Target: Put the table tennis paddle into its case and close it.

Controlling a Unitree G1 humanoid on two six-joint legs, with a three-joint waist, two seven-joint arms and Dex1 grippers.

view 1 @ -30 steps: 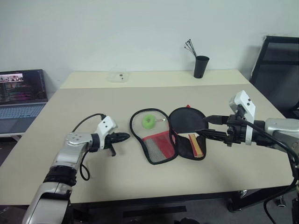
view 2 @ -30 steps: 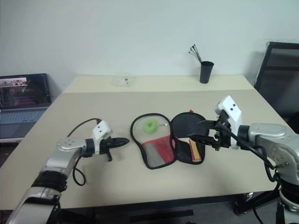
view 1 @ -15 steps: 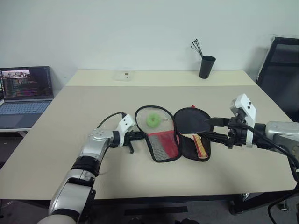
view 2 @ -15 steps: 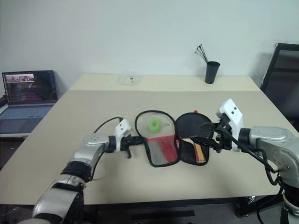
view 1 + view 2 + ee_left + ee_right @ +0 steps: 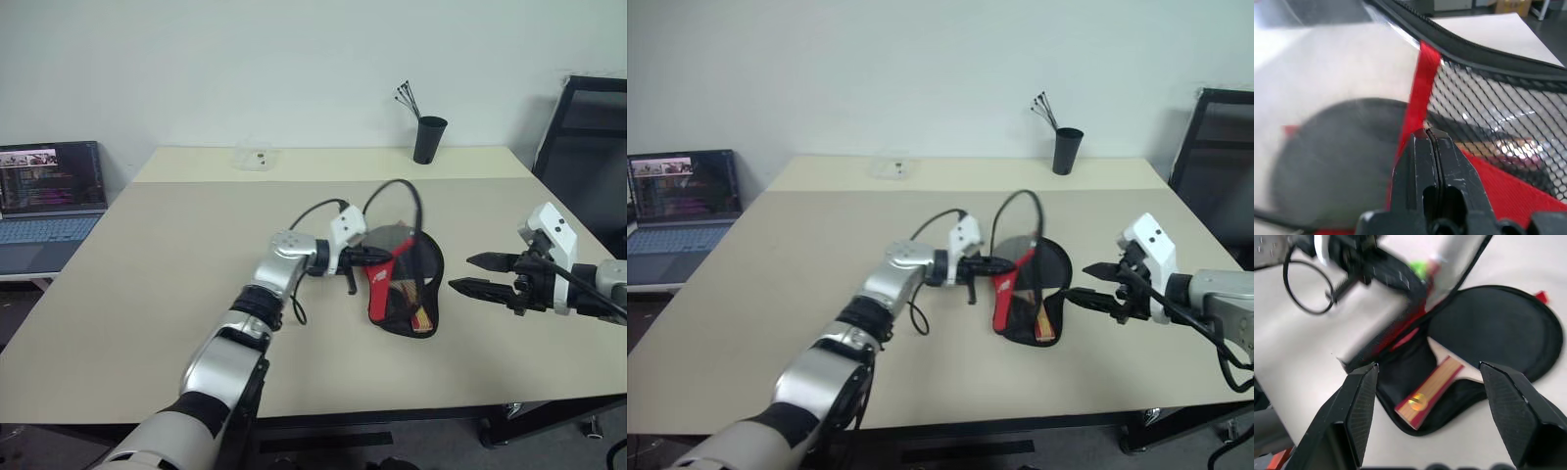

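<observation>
The case (image 5: 427, 266) lies mid-table with its red mesh flap (image 5: 382, 284) tipped up on edge over the black half. Inside that half rests the table tennis paddle, its tan, red-striped handle (image 5: 1431, 390) pointing toward the table's front edge and its blade partly hidden behind the flap. My left gripper (image 5: 380, 257) is shut, and its fingertips (image 5: 1430, 139) press against the flap's red strip from the left side. To the right of the case, clear of it, my right gripper (image 5: 460, 273) hovers open and empty, with the same right gripper (image 5: 1428, 366) looking down on the handle.
A black cup with sticks (image 5: 424, 139) stands at the back right and a small clear box (image 5: 253, 155) at the back centre. A laptop (image 5: 49, 191) sits off the table's left side, a black chair (image 5: 588, 147) off its right.
My left gripper swept right and slightly up, and the flap that lay flat open now stands raised over the paddle. My right gripper drew back to the right, away from the case.
</observation>
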